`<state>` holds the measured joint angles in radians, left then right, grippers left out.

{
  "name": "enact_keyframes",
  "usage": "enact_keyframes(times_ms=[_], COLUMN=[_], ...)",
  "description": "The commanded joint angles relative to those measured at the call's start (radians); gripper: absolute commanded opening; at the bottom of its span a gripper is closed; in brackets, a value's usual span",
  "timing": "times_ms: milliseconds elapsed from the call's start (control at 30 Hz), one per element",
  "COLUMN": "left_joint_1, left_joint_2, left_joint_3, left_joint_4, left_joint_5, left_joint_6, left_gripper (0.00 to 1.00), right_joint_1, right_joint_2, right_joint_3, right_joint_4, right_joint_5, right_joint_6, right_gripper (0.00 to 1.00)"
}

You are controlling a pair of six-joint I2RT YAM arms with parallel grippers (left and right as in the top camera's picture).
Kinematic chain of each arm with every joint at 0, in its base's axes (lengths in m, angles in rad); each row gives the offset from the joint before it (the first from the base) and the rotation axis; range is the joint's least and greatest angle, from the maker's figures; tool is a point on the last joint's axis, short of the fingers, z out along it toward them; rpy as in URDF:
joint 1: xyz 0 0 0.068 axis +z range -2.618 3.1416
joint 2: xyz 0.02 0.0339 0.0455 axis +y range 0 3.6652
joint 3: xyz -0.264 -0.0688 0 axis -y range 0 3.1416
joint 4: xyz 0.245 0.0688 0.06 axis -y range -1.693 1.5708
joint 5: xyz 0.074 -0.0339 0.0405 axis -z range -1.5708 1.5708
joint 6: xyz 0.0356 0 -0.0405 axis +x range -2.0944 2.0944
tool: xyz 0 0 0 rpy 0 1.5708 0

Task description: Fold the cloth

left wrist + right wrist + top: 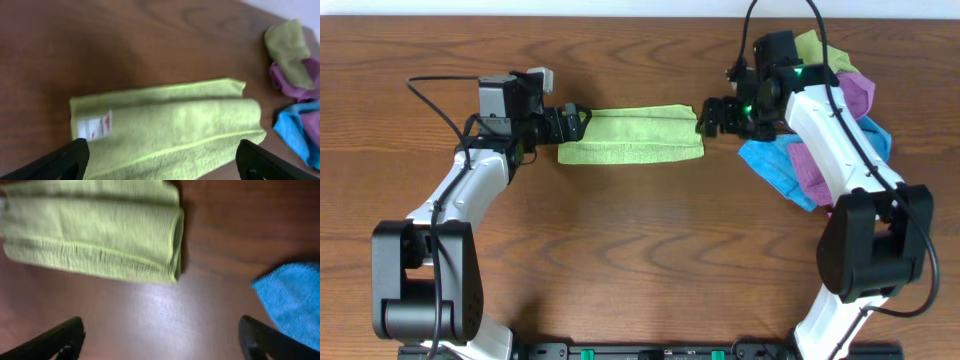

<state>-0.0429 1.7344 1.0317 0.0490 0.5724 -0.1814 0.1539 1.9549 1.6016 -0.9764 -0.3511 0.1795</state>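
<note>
Left gripper (575,120) and right gripper (706,118) both gape wide, holding nothing.
On the brown wooden bench (640,250) the folded green cloth (632,136) lies mid far edge, with the left jaws at one short end and the right jaws just beside the other. A heap (845,95) fills the far right corner; bare wood runs to the near edge.

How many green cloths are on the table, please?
2: folded cloth between left gripper and right gripper; olive cloth atop the pile beside the right arm; more may be hidden.
</note>
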Motion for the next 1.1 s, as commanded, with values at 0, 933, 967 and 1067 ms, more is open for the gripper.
enact_keyframes(times_ms=[0,933,967,1067], left_joint_1=[0.001,-0.198,-0.198,-0.2], left_joint_2=[0.005,0.13,0.138,0.143], left_joint_3=[0.005,0.086,0.086,0.085], left_joint_4=[0.015,-0.184,-0.187,-0.226], left_joint_5=[0.036,-0.664,-0.657,-0.628], left_joint_6=[-0.017,-0.039,-0.04,-0.071], left_gripper=[0.96,0.15,0.05,0.06], right_joint_1=[-0.007,-0.009,-0.009,-0.009], right_joint_2=[-0.021,-0.021,-0.021,-0.021], right_joint_3=[0.015,0.015,0.015,0.015], right_joint_4=[-0.019,-0.028,-0.029,-0.026], right_joint_5=[-0.027,0.068,0.068,0.068], right_joint_6=[0.009,0.036,0.036,0.036], right_gripper=[0.99,0.89,0.89,0.89])
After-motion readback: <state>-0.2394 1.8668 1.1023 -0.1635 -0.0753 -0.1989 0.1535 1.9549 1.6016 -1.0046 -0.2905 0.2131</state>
